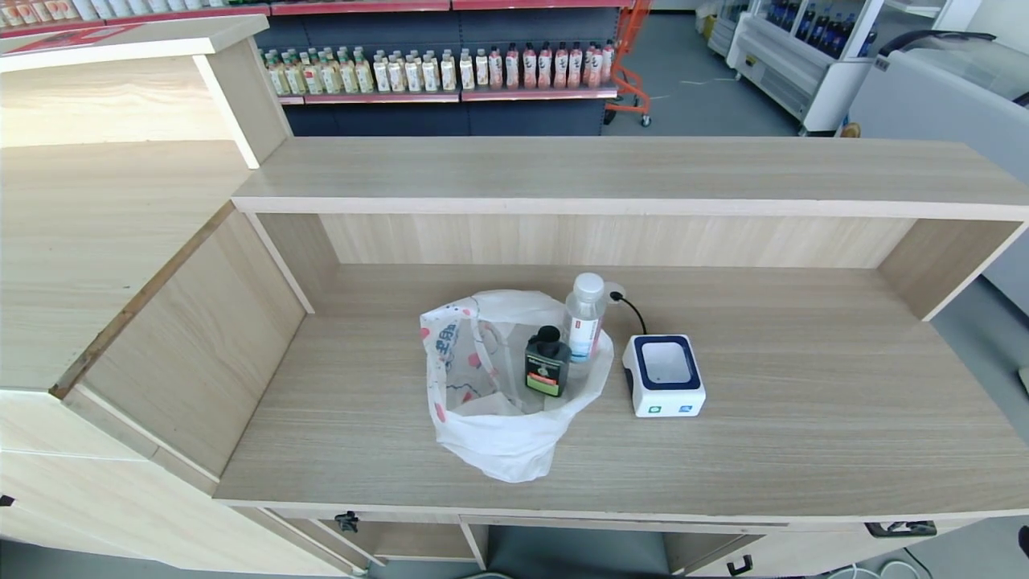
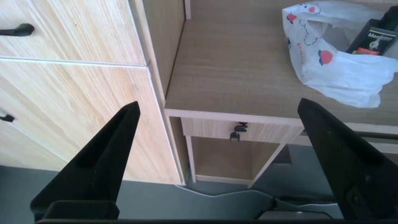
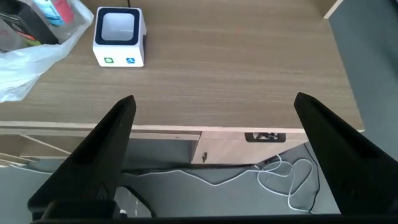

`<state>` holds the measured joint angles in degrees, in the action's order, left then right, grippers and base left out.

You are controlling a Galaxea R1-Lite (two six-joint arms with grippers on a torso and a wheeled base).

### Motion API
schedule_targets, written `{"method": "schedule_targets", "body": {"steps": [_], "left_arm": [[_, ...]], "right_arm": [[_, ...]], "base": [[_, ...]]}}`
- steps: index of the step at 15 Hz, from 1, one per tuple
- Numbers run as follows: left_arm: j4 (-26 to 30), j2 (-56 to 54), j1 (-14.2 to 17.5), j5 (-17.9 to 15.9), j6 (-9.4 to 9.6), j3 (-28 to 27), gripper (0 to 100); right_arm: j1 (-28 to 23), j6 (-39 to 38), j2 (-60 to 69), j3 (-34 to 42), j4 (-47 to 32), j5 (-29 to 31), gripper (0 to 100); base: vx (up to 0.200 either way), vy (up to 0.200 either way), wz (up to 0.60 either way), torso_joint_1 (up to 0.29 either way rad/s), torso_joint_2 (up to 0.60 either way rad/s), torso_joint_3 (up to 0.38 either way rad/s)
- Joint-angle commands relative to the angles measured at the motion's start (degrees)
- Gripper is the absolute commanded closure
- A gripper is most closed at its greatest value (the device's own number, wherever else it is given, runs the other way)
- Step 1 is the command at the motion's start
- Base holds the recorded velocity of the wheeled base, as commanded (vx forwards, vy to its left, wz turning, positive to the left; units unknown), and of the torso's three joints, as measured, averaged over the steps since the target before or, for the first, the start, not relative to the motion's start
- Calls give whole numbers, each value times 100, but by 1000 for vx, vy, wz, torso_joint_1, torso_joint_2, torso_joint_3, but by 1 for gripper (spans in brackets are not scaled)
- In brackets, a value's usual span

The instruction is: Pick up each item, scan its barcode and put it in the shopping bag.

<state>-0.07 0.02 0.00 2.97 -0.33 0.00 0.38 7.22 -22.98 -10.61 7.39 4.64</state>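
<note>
Your left gripper (image 2: 219, 104) and right gripper (image 3: 214, 98) both stand spread apart, holding nothing. You see a black bottle (image 1: 547, 363) and a clear bottle (image 1: 584, 318) upright inside the shopping bag (image 1: 498, 438), just beside the scanner (image 1: 663, 374).

Honestly, we can't read much here. The dark bottle (image 1: 547, 366) in the shopping bag (image 1: 490, 438) has a label with green and red bands and light lettering, too small for us to spell out. Same story for the clear bottle (image 1: 584, 322) at its 1 o'clock: white label, red and blue print. The bag itself has dark characters and red blobs printed on it. The scanner (image 1: 664, 375), at 3 o'clock from the bag, has one green and one blue square icon on its front.
</note>
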Motion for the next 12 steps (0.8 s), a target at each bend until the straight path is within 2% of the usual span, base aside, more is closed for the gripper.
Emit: {"method": "schedule_targets", "body": {"steps": [1,6,10,12], "left_arm": [[-1,-2,0,1,-2,0,0],[-1,-2,0,1,-2,0,0],[-1,-2,0,10,-20,0,0],[-1,-2,0,1,-2,0,0]], "right_arm": [[-11,-19,575,173,-9,1,0],[-11,-1,742,199,-176,-7,0],[-11,-1,1542,524,-440,-104,0],[-11,-1,2201,524,-1082,-104,0]], "base": [[0,0,0,0,0,0],[0,0,0,0,0,0],[0,0,0,0,0,0],[0,-200,0,0,5,0]]}}
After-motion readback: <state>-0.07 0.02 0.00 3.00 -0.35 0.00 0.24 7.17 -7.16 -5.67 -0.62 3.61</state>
